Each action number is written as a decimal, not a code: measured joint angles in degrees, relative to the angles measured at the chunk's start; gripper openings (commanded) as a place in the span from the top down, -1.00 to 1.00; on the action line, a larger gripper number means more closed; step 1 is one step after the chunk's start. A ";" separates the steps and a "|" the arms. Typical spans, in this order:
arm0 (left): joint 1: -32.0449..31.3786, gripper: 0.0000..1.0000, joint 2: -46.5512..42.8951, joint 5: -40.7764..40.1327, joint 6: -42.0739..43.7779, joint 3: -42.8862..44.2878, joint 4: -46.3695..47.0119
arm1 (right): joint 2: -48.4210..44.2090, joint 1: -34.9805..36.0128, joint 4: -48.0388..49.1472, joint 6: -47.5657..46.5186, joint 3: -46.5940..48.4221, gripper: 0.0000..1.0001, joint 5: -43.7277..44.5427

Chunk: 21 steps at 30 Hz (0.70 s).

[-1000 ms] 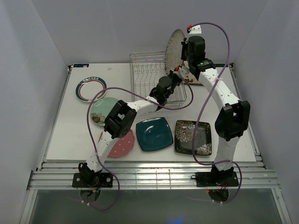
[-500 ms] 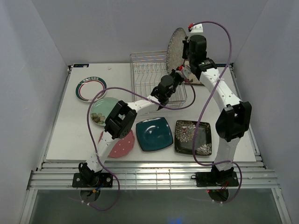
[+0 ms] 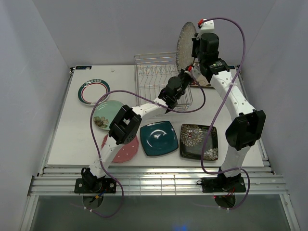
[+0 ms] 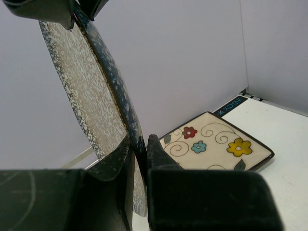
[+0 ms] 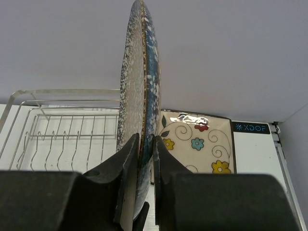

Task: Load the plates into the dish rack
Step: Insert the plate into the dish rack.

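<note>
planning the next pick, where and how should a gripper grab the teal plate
Take the teal plate by its rim at the near edge, coming in low from the arm bases' side, probably one finger above the lip and one below. It lies flat, so only the rim offers a pinch. The pink plate and black plate crowd its left and right sides; the near edge looks free.

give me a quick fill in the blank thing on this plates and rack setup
1. The left hand and the right hand both grip the rim of the speckled grey plate, which is held ___ rather than flat.
2. The square plate lying between the pink plate and the black floral plate is ___ in colour.
3. The dish rack holds ___ plates yet.

Missing words: upright; teal; no
</note>
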 measured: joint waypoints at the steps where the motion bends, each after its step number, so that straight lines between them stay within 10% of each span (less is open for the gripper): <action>1: -0.07 1.00 0.00 0.00 -0.04 0.22 0.07 | -0.17 0.00 0.00 -0.15 0.00 0.84 0.04; 21: -0.26 1.00 2.45 -0.11 -3.15 0.76 1.90 | -0.48 -0.31 1.05 -1.40 -2.99 0.85 0.79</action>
